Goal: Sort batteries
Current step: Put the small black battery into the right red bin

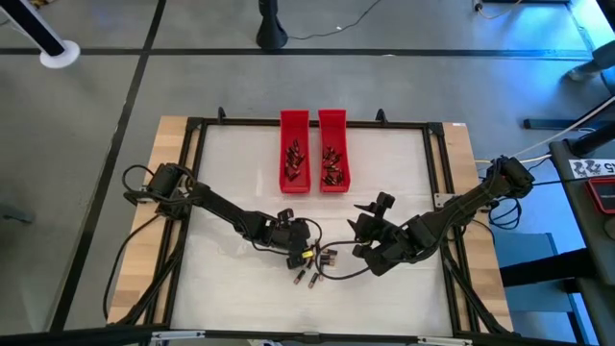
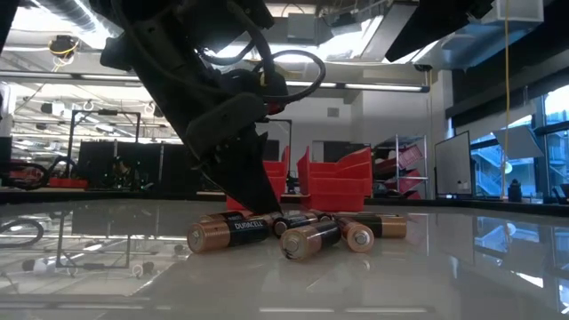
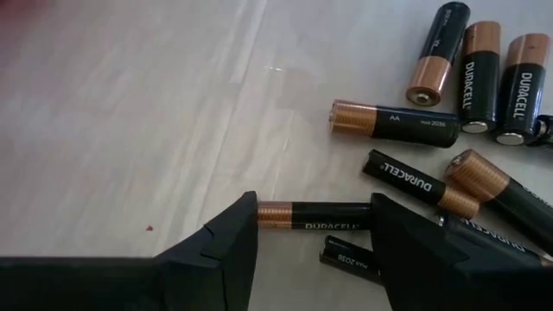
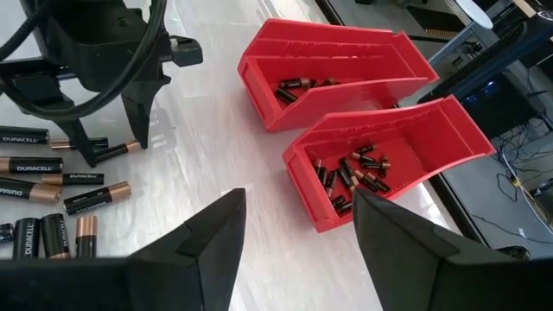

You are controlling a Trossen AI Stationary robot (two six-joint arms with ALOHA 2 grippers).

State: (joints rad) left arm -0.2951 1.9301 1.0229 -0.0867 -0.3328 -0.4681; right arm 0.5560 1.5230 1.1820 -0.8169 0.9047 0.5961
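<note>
1. Straddling one slim black battery with a copper end (image 3: 313, 215), the left gripper (image 3: 315, 246) sits low over the loose pile near the table's front edge. Fingers stand either side of it, part-closed w/ no gaps showing, so clamped now. It's lined up lengthwise between the tips, so they grip it by its ends.
2. Loose black-and-copper batteries (image 1: 315, 261) lie flat on the white tabletop (image 1: 231, 173), some touching, btwn the two arms: the unsorted stock.
3. Two long red plastic trays (image 1: 333, 120) sit side by side at the back, each already holding small batteries. Separate bins suggest one size per tray.
4. Right gripper (image 4: 298, 233) hangs above the table to the right of the pile, fingers open, holding nothing, aimed toward the trays. Prob. parked clear so the left arm has room.
</note>
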